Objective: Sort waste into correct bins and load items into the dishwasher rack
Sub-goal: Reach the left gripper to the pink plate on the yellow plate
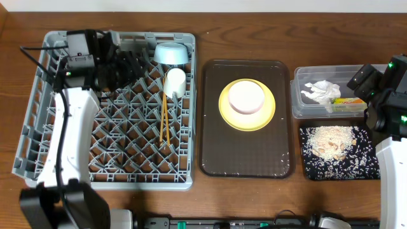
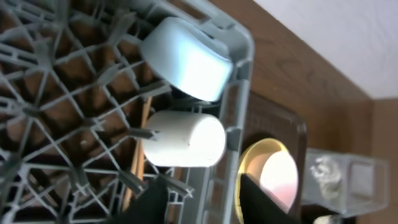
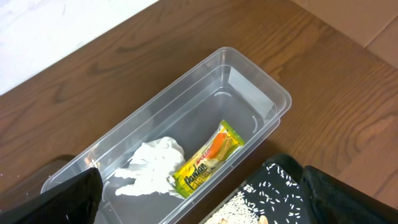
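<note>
Your left gripper point(image 2: 202, 186) hangs partly open over the dishwasher rack point(image 1: 121, 149), nothing in it. From overhead, the light blue bowl point(image 1: 170, 54) sits tipped in the rack's 1 o'clock corner. The white cup point(image 1: 175, 83) is just at its 6 o'clock, and the chopsticks point(image 1: 164, 121) run on toward 6 from there. The yellow plate point(image 1: 270, 114), with the cream-white bowl point(image 1: 246, 97) on it, is on the brown tray point(image 1: 216, 146) at the rack's 3 o'clock. Your right gripper point(image 3: 200, 180) is open too, empty, above the clear tub point(image 3: 249, 81) holding the napkin point(image 3: 152, 165) and wrapper point(image 3: 205, 158). The rice scraps point(image 1: 329, 141) lie on the black tray point(image 1: 365, 165) at the tub's 6 o'clock.
</note>
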`<state>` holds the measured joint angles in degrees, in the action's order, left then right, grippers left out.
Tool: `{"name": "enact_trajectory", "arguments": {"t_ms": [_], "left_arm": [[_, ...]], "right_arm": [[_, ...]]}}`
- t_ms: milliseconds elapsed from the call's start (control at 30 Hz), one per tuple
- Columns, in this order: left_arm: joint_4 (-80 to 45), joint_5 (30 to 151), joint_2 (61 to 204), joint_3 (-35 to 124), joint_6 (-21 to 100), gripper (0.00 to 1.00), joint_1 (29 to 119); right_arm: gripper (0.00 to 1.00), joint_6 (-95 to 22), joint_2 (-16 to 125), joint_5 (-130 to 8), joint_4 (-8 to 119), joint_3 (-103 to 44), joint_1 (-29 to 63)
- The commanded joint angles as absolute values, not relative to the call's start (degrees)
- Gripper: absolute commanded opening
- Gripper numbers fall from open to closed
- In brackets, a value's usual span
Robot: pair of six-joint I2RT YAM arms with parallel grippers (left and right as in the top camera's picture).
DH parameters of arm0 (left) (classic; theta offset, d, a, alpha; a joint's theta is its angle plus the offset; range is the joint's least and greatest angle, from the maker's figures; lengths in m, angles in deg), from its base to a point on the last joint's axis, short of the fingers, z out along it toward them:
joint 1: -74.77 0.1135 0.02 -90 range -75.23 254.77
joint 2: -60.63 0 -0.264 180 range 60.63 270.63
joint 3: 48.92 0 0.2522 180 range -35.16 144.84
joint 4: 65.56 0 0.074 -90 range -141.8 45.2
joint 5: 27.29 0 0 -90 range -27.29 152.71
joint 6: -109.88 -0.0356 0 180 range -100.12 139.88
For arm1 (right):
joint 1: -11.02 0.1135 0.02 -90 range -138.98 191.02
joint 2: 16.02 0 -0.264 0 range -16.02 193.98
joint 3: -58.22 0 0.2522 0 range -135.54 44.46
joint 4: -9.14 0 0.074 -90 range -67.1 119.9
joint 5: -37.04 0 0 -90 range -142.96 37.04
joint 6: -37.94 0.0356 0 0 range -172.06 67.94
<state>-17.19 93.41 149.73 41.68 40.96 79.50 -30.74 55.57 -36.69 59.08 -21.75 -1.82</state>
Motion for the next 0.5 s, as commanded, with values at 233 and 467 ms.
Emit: {"name": "enact_trajectory", "arguments": {"t_ms": [233,467], "left_arm": [[-17.45,75.53,148.44,41.44,40.08,0.06,57.40],[-28.43,68.82,156.05,41.44,40.04,0.13,40.31]], "right_arm": [[0.99,-30.94,55.22,-36.52,59.15,-22.17,-2.08],[0.99,-30.94,55.22,-36.52,59.15,-22.17,-2.08]]}}
